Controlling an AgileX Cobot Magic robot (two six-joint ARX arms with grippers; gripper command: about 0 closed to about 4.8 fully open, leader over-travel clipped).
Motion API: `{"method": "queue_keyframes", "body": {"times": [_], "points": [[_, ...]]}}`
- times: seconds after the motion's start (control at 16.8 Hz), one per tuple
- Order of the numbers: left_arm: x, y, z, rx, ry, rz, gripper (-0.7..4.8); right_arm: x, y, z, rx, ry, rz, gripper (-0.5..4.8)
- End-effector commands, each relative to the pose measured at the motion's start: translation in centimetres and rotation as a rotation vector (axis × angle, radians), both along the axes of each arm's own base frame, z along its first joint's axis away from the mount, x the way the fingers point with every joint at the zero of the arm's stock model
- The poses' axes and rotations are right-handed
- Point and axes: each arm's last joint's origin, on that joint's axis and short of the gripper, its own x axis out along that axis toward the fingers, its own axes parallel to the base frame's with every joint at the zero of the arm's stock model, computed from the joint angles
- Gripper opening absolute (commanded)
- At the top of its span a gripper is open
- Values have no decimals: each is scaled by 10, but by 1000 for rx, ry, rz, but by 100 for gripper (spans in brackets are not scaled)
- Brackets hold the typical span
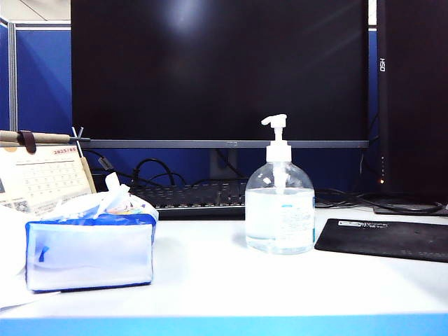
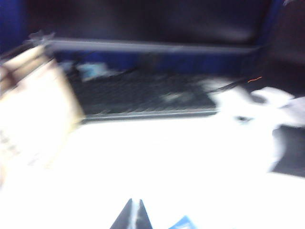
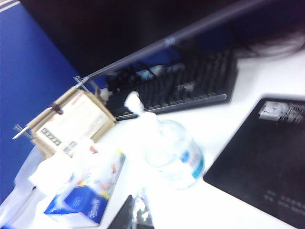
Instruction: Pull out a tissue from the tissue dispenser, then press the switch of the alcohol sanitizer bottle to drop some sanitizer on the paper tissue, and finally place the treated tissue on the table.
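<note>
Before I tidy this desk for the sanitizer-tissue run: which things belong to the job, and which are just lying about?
Job:
tissue dispenser
alcohol sanitizer bottle
switch
table
left gripper, almost shut
right gripper, shut

Lying about:
desk calendar
keyboard
black mat
monitor

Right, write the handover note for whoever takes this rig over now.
Left gripper: fingers almost shut, most likely on something, over the table. The view is blurred.
Right gripper: near the alcohol sanitizer bottle; shut, empty.
Tissue dispenser stands left with tissue tufting from its top. The bottle is upright at centre, with nothing on the switch.
A white sheet lies left of the dispenser; it may be the tissue, already put down.
Left to do: check that sheet; if it is not the tissue, start from the pull.
</note>
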Motion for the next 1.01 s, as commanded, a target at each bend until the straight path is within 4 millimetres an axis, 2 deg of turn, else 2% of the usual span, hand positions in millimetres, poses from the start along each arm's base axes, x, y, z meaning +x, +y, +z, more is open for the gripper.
{"method": "queue_keyframes", "body": {"times": [0.06, 0.24, 0.3, 0.36, 1.01], "points": [[3, 0, -10, 31, 25, 38, -5, 13, -1, -25, 38, 27, -29, -1], [11, -5, -42, 43, 114, 44, -5, 24, -3, -67, 45, 99, -42, -1], [14, -6, -58, 38, 161, 52, -5, 26, -3, -69, 35, 92, -58, -1], [16, -8, -66, 36, 181, 53, -5, 27, -4, -69, 20, 75, -101, -1], [15, -8, -66, 34, 184, 31, -5, 27, -4, -69, 20, 74, -89, -1]]}}
